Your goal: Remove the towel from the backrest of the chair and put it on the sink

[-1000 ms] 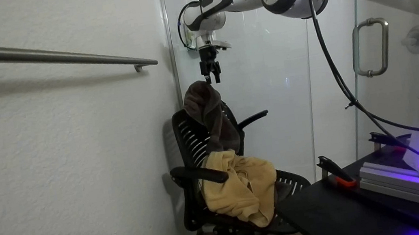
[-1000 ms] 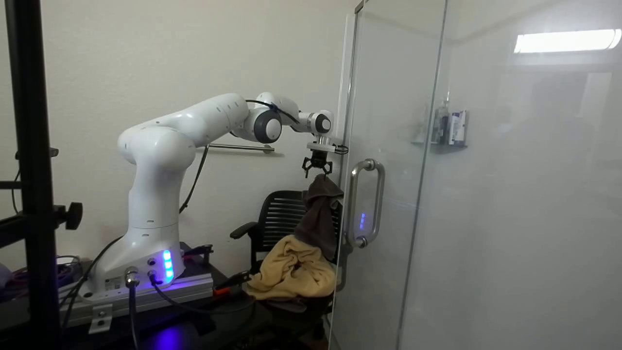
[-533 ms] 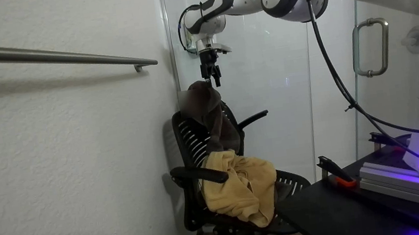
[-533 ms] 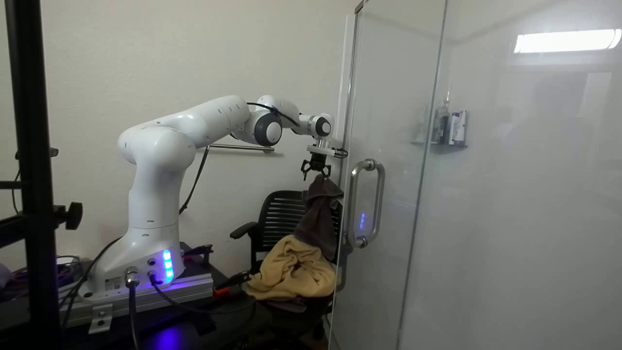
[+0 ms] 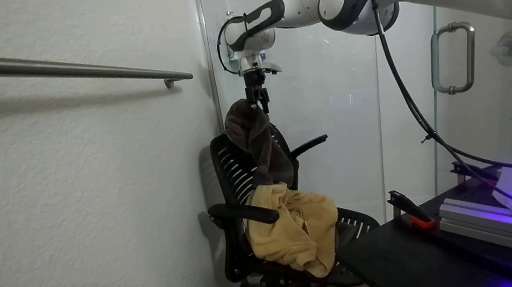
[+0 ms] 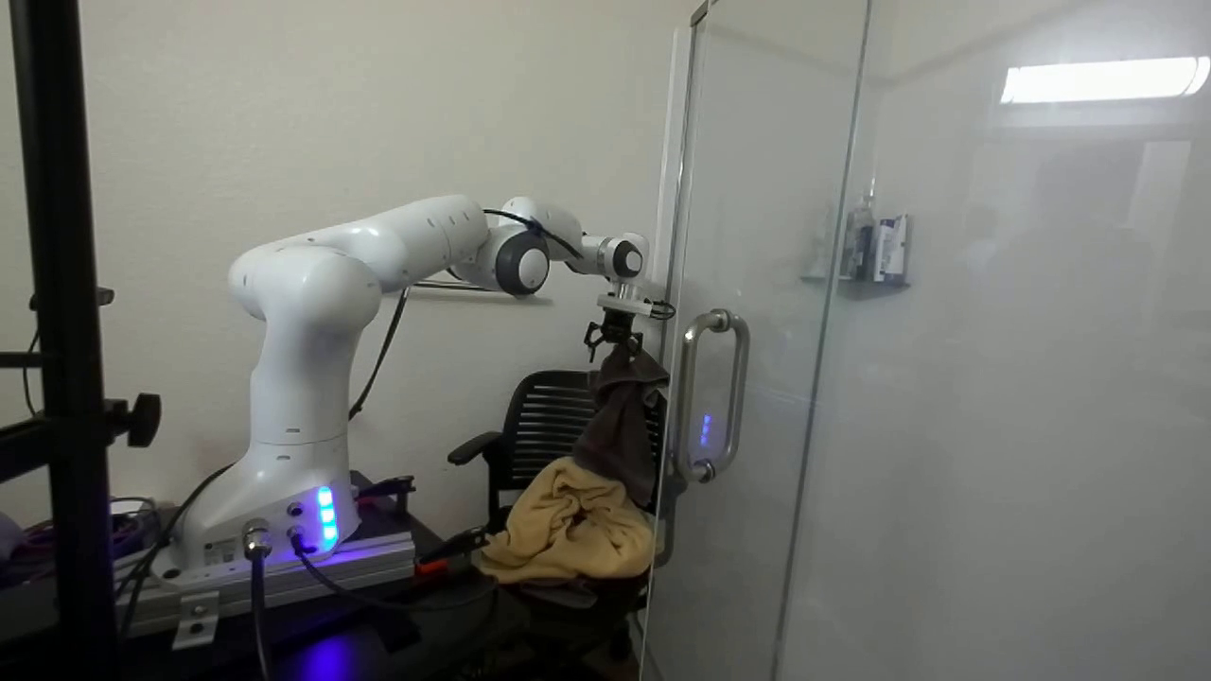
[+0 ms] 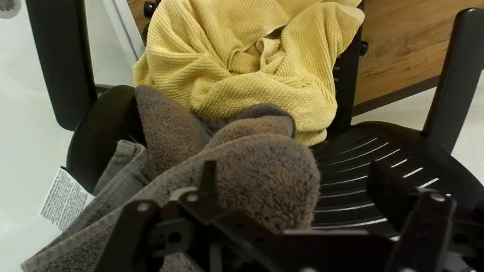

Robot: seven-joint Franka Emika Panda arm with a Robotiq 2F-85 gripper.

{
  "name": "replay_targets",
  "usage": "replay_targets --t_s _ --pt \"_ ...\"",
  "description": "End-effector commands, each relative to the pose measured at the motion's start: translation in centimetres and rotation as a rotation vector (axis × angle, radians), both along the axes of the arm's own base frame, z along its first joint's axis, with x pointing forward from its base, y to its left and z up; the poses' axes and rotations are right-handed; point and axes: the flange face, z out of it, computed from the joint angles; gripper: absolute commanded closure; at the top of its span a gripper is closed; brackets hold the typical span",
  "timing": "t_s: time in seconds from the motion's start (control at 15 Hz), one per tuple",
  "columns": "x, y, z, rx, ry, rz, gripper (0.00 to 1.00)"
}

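Note:
A grey-brown towel (image 5: pixel 270 154) hangs over the top of the backrest (image 5: pixel 232 167) of a black chair, and it shows in both exterior views (image 6: pixel 620 426). A yellow towel (image 5: pixel 293 228) lies bunched on the seat below it. My gripper (image 5: pixel 260 109) points down at the top of the grey-brown towel. In the wrist view the gripper (image 7: pixel 295 179) is open, its jaws wide apart. One finger (image 7: pixel 208 175) is over the grey-brown towel (image 7: pixel 264 170); the other finger (image 7: pixel 385 189) is over the slatted backrest, past the towel's edge. No sink is in view.
A metal towel bar (image 5: pixel 60 68) runs along the wall beside the chair. A glass shower door with a metal handle (image 6: pixel 691 397) stands close to the gripper. A black table (image 5: pixel 403 263) with clamps bears the arm's base. Chair armrests (image 5: pixel 243 213) stick out.
My gripper has moved down, from just above the towel's top to level with it. It stays open. The towels and chair have not visibly moved.

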Motion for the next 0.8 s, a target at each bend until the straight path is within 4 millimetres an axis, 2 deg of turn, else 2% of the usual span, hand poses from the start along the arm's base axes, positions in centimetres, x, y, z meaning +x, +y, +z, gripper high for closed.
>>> replay_targets --t_s 0.0,0.07,0.2,0.73 --pt "0.85 0.5 0.53 -0.048 -0.083 0.024 0.0" --pt "0.99 0.6 0.47 -0.067 -0.098 0.029 0.0" --pt "1.16 0.59 0.35 -0.084 -0.113 0.043 0.27" --pt "1.81 0.43 0.42 -0.083 -0.166 0.049 0.85"
